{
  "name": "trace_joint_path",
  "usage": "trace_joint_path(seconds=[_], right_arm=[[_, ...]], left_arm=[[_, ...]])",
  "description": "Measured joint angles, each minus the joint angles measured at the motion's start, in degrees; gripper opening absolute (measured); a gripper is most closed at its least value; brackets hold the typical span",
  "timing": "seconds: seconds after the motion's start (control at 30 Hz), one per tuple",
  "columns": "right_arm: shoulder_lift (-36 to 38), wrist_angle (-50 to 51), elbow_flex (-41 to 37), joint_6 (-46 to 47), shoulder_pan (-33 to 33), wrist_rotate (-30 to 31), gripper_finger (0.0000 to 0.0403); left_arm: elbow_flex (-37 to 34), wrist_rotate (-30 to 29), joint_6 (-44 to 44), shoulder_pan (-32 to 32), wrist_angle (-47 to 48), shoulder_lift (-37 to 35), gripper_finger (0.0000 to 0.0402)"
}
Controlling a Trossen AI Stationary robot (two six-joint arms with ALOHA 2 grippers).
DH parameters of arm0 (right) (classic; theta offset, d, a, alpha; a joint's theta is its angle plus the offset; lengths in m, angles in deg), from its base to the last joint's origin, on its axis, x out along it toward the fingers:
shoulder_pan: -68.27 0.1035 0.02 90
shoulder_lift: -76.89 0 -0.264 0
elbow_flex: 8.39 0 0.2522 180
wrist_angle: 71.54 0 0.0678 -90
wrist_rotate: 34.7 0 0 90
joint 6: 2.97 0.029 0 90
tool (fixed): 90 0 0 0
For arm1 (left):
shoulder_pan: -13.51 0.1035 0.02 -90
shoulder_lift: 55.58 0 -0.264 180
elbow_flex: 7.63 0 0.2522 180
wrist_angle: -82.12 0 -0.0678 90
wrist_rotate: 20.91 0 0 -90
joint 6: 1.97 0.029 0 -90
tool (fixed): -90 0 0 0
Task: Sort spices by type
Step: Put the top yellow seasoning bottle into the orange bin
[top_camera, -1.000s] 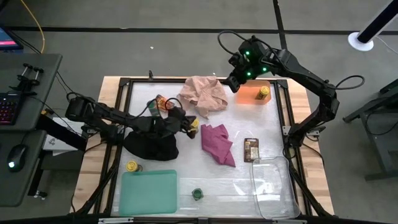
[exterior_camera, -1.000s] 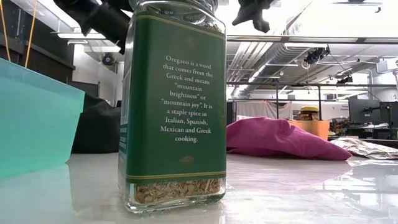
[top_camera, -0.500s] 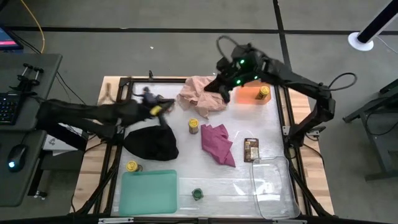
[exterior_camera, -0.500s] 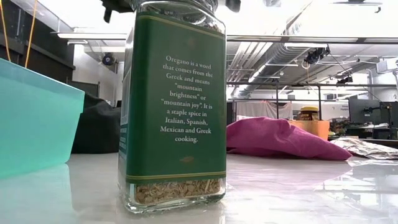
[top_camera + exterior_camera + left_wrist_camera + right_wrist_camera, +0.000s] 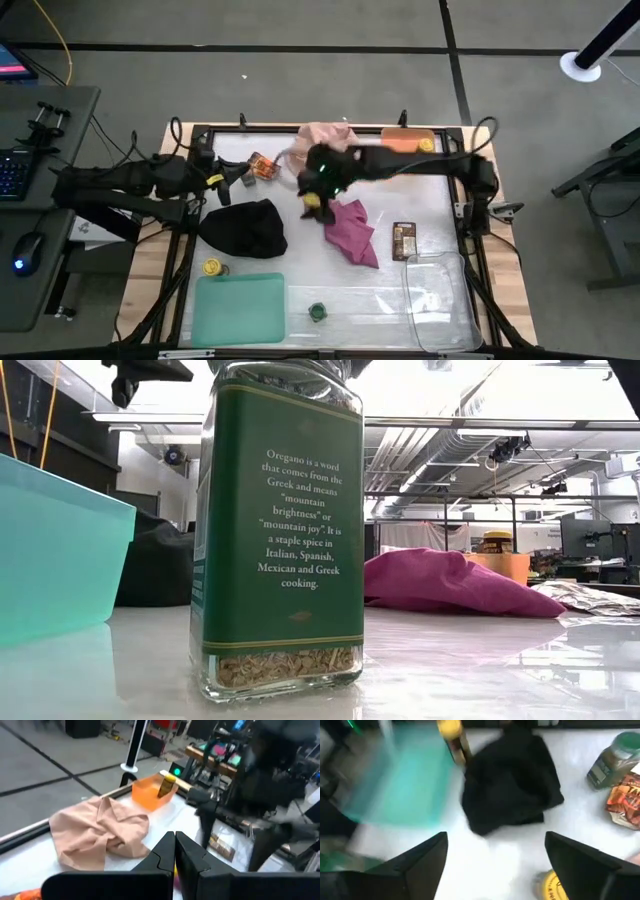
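A yellow-lidded spice jar (image 5: 312, 204) stands on the table beside the magenta cloth (image 5: 350, 232). My right gripper (image 5: 496, 840) hangs open just over it. The jar's lid (image 5: 551, 885) shows between the fingers, close to one of them and apart from it. My left gripper (image 5: 174, 851) is shut and empty near the table's left edge (image 5: 222, 180). Another yellow-lidded jar (image 5: 427, 146) stands in the orange tray (image 5: 400, 143), and a third (image 5: 211, 267) stands by the green tray (image 5: 240, 308). A green-lidded jar (image 5: 317, 312) stands near the front edge. A brown packet (image 5: 404, 240) and an orange packet (image 5: 263, 167) lie flat.
A pink cloth (image 5: 322, 142) lies bunched at the far middle and a black cloth (image 5: 243, 228) at the left. A clear tray (image 5: 440, 300) sits at the near right. A second green-lidded jar (image 5: 614, 761) stands by the orange packet.
My right gripper has swung from the orange tray at the far right toward the table's middle and down over the yellow-lidded jar. My left gripper has drawn back from that jar toward the table's left edge, leaving it standing by the magenta cloth.
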Motion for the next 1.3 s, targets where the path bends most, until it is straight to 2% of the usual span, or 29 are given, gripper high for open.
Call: trace_joint_path(seconds=[0.1, 0.23, 0.47, 0.63, 0.8, 1.3], right_arm=[[-2.66, 1.07, -0.02, -7.16, 1.23, 7.82, 0.0342], [-4.19, 1.77, -0.02, -11.51, 1.55, 13.8, 0.034], [-4.76, 6.64, -0.02, -10.66, -0.95, 13.03, 0.0339], [-5.75, 4.04, 0.02, -10.49, -2.31, 13.4, 0.0339], [-8.63, 5.49, -0.04, -9.48, -2.63, 10.59, 0.0338], [-14.23, 4.48, -0.04, -7.94, -2.59, 12.19, 0.0333]], left_arm=[[-0.04, 0.92, -0.2, 0.0, 0.27, 0.83, 0.0], [-0.04, 1.6, -0.2, 0.0, 0.21, 1.57, 0.0], [-0.04, 1.6, -1.32, 0.0, -0.21, 1.9, 0.0], [-0.04, 1.58, -1.66, 0.0, -3.21, 1.9, 0.0], [-0.04, 1.58, -1.66, 0.0, -4.06, 1.88, 0.0], [-0.04, 1.57, -2.44, 0.02, -4.03, 1.88, 0.0]])
